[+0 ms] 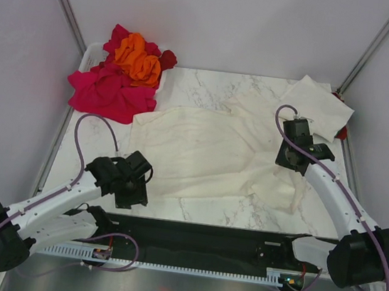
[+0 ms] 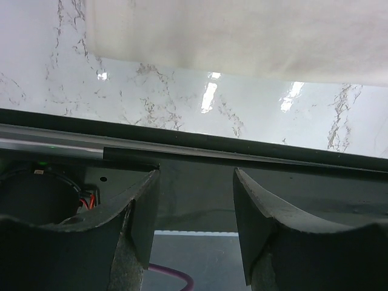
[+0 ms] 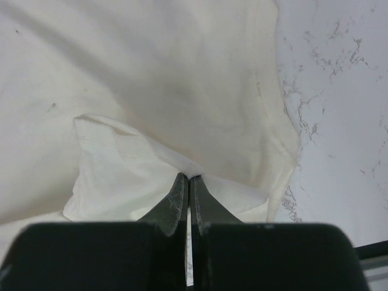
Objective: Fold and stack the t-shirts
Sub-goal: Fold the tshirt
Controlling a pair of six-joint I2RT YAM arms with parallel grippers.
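A cream t-shirt [image 1: 201, 150] lies spread across the middle of the marble table [image 1: 209, 90]. My right gripper [image 1: 284, 159] is shut on a fold of this shirt at its right side; the right wrist view shows the pinched cream cloth [image 3: 151, 91] rising to the fingertips [image 3: 188, 177]. My left gripper [image 1: 139, 181] is open and empty at the shirt's near left edge, above the table's front edge; the shirt's hem [image 2: 242, 36] lies beyond its fingers [image 2: 142, 206]. A second cream t-shirt [image 1: 318, 104] lies at the back right. Magenta [image 1: 108, 91], orange [image 1: 138, 58] and dark red [image 1: 168, 59] shirts are piled at the back left.
A white basket [image 1: 90, 56] holds the coloured pile at the back left corner. A black rail [image 1: 195, 250] with the arm bases runs along the near edge. Grey walls close in the sides and back.
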